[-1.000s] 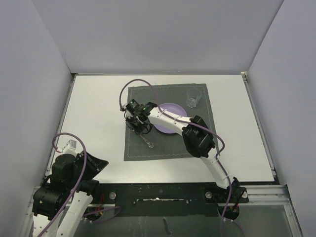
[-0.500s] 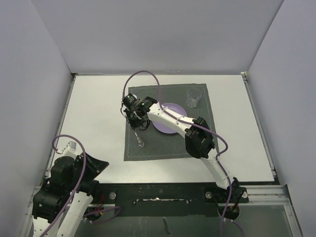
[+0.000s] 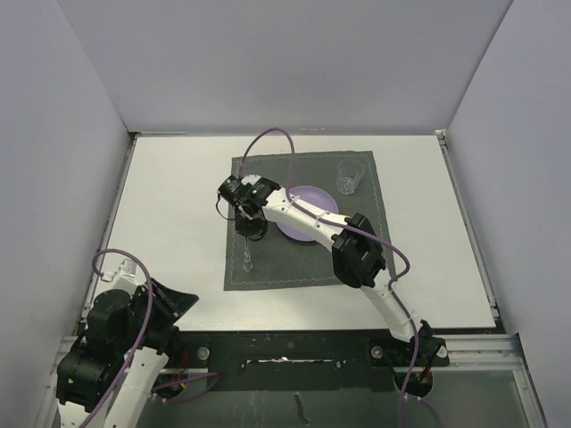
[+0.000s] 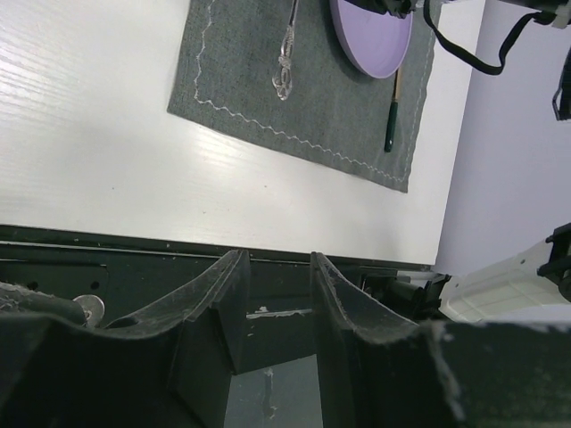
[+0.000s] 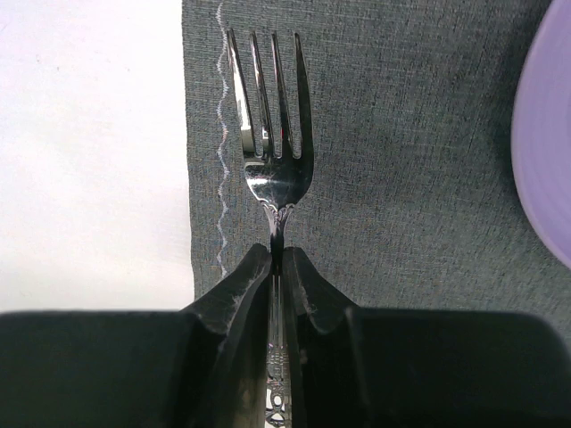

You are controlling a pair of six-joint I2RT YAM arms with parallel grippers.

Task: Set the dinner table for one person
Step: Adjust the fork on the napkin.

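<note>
Right fingers (image 5: 254, 272) clamped shut on fork (image 5: 272, 169) neck. Fork has swung from diagonal to straight, at placemat (image 3: 294, 272) left margin, beside plate (image 5: 549, 134), mid-tabletop (image 3: 178, 205). Release looks due. Left fingers (image 4: 223, 294) part-open, empty.

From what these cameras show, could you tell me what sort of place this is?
Likely a robotics lab cell, not a home: plain white walls box in the table, and cabled robot arms are bolted along its metal rail.
</note>
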